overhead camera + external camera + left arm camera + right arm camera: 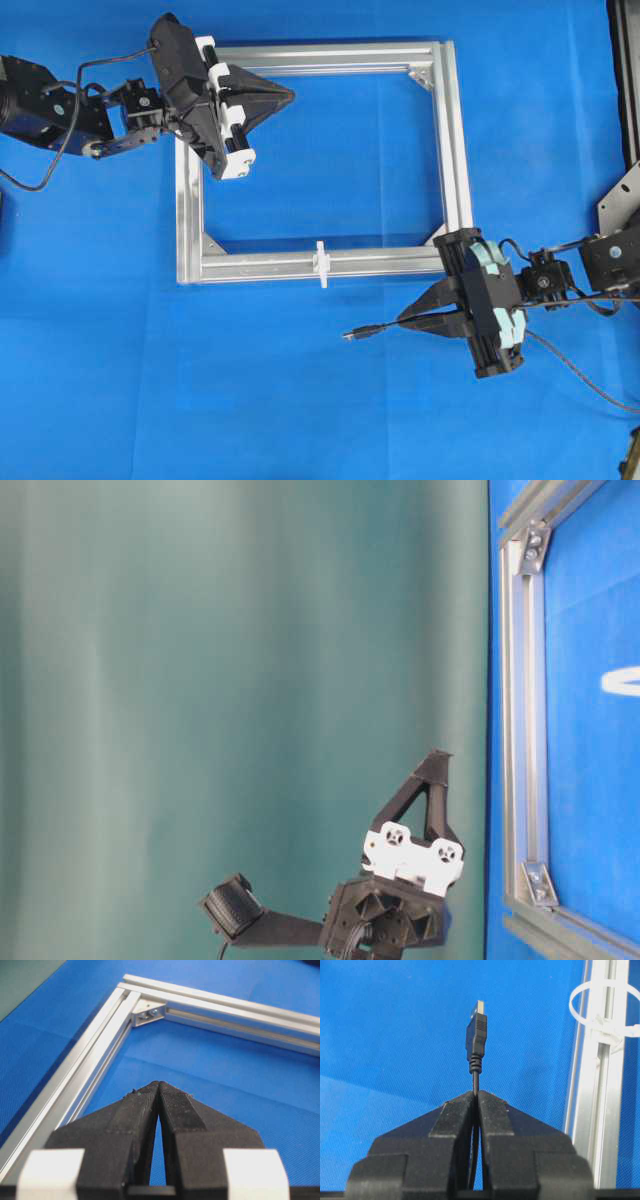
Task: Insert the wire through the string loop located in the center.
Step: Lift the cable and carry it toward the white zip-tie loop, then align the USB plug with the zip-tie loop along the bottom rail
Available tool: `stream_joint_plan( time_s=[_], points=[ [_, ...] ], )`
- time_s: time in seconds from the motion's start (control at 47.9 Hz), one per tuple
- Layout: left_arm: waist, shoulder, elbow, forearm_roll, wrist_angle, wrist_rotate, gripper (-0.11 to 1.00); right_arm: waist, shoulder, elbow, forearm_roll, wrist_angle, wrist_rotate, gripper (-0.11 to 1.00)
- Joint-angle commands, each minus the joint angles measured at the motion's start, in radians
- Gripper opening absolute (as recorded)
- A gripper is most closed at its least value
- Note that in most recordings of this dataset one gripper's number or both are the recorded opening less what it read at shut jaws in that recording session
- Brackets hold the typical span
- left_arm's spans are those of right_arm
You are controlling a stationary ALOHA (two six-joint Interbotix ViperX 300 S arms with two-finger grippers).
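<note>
The wire is a thin black cable ending in a small plug with a metal tip. My right gripper is shut on it just behind the plug, which sticks out to the left of the fingertips. The white string loop stands upright on the middle of the frame's near rail, up and left of the plug. In the right wrist view the string loop is ahead and to the right of the plug. My left gripper is shut and empty over the frame's far left corner.
The silver aluminium frame lies flat on the blue mat, with corner brackets inside its corners. The wire's slack trails off to the right behind my right arm. In the table-level view the frame rail runs along the right side.
</note>
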Motion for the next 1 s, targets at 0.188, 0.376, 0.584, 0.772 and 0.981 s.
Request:
stream_joint_plan(
  time_s=[0.188, 0.376, 0.584, 0.772, 0.981],
  points=[
    [0.0, -0.029, -0.009, 0.003, -0.006, 0.0, 0.0, -0.101, -0.015, -0.005, 0.0, -0.025, -0.011, -0.02],
    [-0.002, -0.029, -0.008, 0.003, -0.006, -0.002, 0.0, -0.173, -0.015, 0.002, -0.002, -0.021, -0.011, -0.02],
    [-0.002, -0.029, -0.008, 0.003, -0.006, -0.002, 0.0, -0.198, -0.015, 0.005, -0.003, -0.025, -0.011, -0.02],
    [-0.002, -0.029, -0.012, 0.003, -0.006, 0.0, 0.0, -0.198, -0.015, 0.006, -0.003, -0.025, -0.011, -0.02],
    [0.0, -0.029, -0.011, 0.003, -0.006, -0.002, 0.0, -0.198, -0.014, 0.005, -0.003, -0.035, -0.011, -0.02]
  ],
)
